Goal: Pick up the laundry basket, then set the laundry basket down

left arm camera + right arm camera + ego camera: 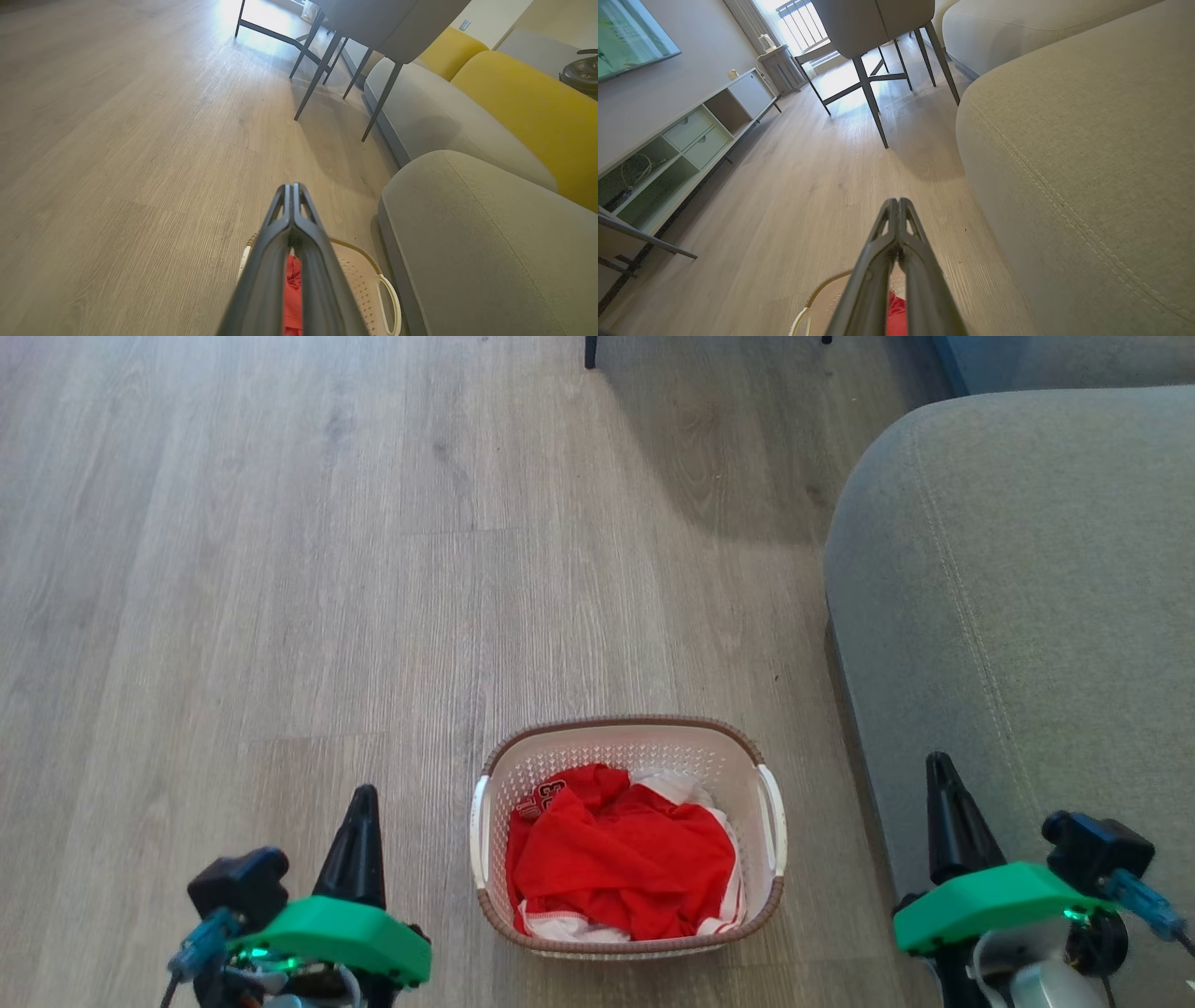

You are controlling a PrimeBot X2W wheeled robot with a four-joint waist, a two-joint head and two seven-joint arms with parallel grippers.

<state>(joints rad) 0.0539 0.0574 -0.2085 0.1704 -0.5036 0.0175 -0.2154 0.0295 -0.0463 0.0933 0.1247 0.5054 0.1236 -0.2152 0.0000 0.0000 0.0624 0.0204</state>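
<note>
**A:** Any writing to log?

**B:** One spot. The red shirt (621,859) in the laundry basket (635,751) carried white characters on a fold at the side toward the left pincer (361,798). The fold was crumpled and I could not read them.

**A:** State of the pincers?

**B:** On the left pincer both dark fingers were pressed together to a single point, with nothing between them. The right pincer (937,767) was the same, tips tight and nothing pinched.

**A:** Where was the basket against them?

**B:** It sat on the wood floor (280,569) between the two pincers, nearer the left one and touching neither. It had a brown rim and cream perforated walls. One white handle (479,831) faced the left pincer and the other faced the right. Some white cloth (677,789) lay under the red, on the side away from the pincers.

**A:** What was around, and what crowded the approach?

**B:** A grey sofa (1018,597) stood just beside the right pincer, on its outer side and running ahead of it. A narrow strip of floor separated the sofa from the basket's handle on that side. Bare floor lay between the left pincer and its handle. Dark chair legs (322,65) stood well ahead of both tips. Yellow cushions (528,93) sat on the sofa, ahead and right of the left pincer. A low cabinet (682,144) with drawers and open shelves ran along the wall, well left of the right pincer.
</note>
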